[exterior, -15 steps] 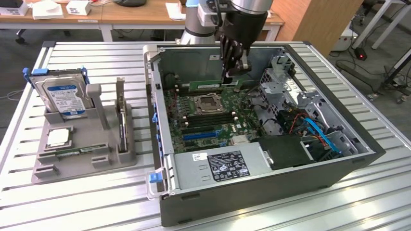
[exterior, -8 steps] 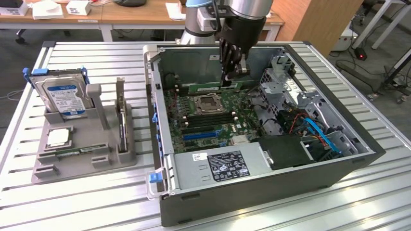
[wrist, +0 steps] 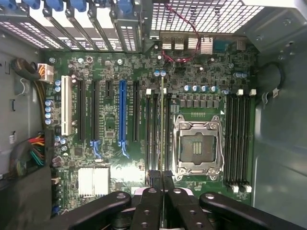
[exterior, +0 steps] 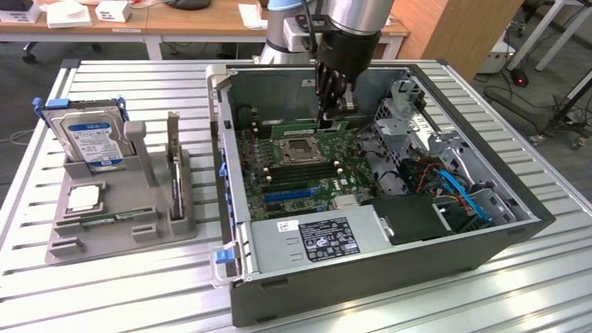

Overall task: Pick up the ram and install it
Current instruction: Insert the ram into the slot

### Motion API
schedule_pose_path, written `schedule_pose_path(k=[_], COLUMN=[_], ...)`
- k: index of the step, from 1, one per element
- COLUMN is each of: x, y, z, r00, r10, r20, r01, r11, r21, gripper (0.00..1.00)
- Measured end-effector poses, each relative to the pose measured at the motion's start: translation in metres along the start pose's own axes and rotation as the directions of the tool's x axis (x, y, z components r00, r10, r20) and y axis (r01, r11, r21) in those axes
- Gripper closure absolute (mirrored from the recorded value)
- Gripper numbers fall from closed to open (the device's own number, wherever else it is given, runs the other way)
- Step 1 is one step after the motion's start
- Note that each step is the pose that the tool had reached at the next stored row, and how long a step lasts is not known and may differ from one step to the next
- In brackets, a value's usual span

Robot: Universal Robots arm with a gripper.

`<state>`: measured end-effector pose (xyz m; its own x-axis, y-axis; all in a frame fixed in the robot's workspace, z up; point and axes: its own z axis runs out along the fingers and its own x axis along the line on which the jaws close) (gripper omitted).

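The ram is a thin green stick, and my gripper is shut on it inside the open computer case. It hangs level well above the motherboard, on the near side of the CPU socket. In the wrist view the ram shows edge-on as a thin line running out from my gripper. That line lies along the black memory slots beside the CPU socket. It does not touch a slot.
A grey holder on the exterior view's left carries a blue-labelled hard drive and an upright card. Inside the case are a power supply, a drive cage and cables. More memory slots flank the socket's other side.
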<state>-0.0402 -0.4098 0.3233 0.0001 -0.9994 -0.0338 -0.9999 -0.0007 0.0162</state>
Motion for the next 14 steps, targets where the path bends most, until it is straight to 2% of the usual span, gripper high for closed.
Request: schedule_pose_path(k=[14], x=[0.001], y=[-0.0002], z=[0.0196], r00=[1.0000], r10=[0.000], r20=[0.0001], r01=[0.000], r11=[1.0000], r21=[0.0001], gripper=[0.89])
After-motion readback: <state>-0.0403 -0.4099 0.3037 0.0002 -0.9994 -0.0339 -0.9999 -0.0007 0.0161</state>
